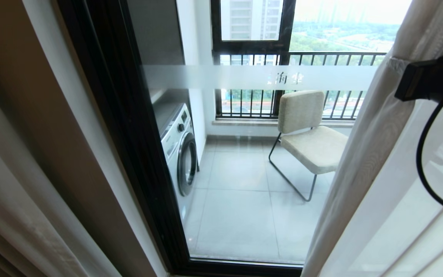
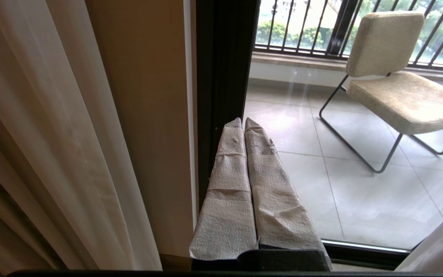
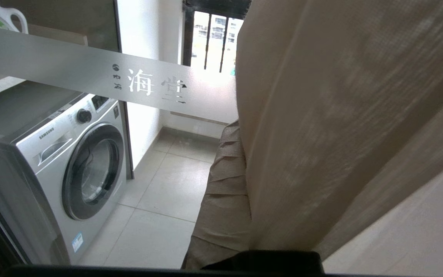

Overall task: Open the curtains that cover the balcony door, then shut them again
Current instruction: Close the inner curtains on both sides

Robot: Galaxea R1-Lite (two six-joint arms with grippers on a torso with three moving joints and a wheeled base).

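The balcony door (image 1: 129, 127) is a black-framed glass pane with a frosted band (image 1: 214, 77), and most of it is uncovered. A cream-beige curtain (image 1: 375, 127) hangs at the right, gathered in a pinch beside my right arm's black wrist (image 1: 433, 79), with a thin white sheer layer (image 1: 417, 215) behind it. In the right wrist view my right gripper (image 3: 238, 123) is shut on this curtain (image 3: 340, 115); one wrapped finger (image 3: 225, 181) shows and the cloth hides the other. More curtain folds (image 1: 10, 184) hang at the far left. My left gripper (image 2: 243, 121) is shut and empty, low beside the door frame (image 2: 221, 77).
Behind the glass stand a washing machine (image 1: 179, 150) on the left and a beige chair (image 1: 310, 134) on the tiled balcony floor. A black-framed window with railing bars (image 1: 321, 57) closes the balcony's far side. A black cable (image 1: 423, 165) loops under my right wrist.
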